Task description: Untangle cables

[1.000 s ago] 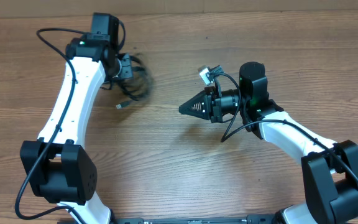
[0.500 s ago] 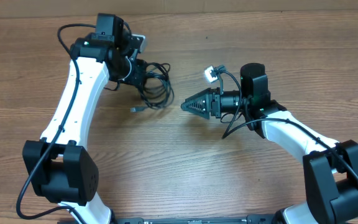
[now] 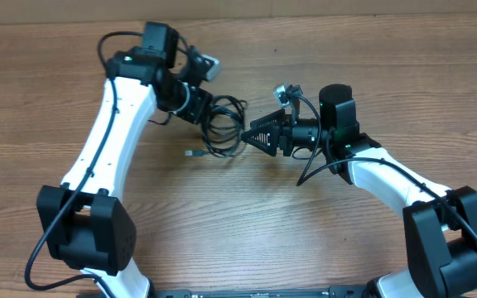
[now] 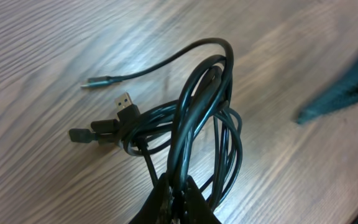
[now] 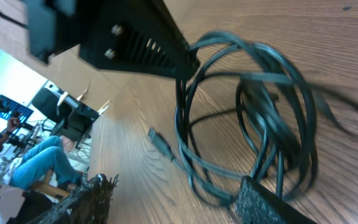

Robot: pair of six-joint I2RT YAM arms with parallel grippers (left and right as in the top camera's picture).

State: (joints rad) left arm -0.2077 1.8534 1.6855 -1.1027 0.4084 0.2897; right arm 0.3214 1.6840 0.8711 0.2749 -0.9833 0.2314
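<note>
Left gripper [image 4: 178, 200] was pressed together, pinching the cables [image 4: 194, 118]. In the left wrist view several black strands ran up out of the closed tips at 6 o'clock and fanned into tall loops toward 12. A USB plug [image 4: 124, 102] sat at 9 o'clock of the loops, its tip aimed at 11 o'clock. A small plug [image 4: 96, 82] ended a loose cord at 10 o'clock, hanging above the wood. The loops themselves hung from the pinch.

Right gripper [image 3: 245, 135] was spread and gripped nothing. In the right wrist view its two fingers [image 5: 89, 198] stood well apart, at 7 and 5 o'clock of the frame. The 5 o'clock finger sat just beside the bottom of the loops; contact there, cannot tell. One strand rose at 12 o'clock to the dark body of the left gripper.

Overhead, the bundle hung near the table centre, slightly toward 11 o'clock. Left gripper was at its 10 o'clock edge. The right gripper tip was at its 3 o'clock edge, just beside the loops. A stray plug [image 3: 193, 153] trailed off at 7 o'clock of the bundle, hanging above the wood. Left arm [image 3: 110, 141] reached in from 7 o'clock and right arm [image 3: 387, 178] from 4 o'clock.
</note>
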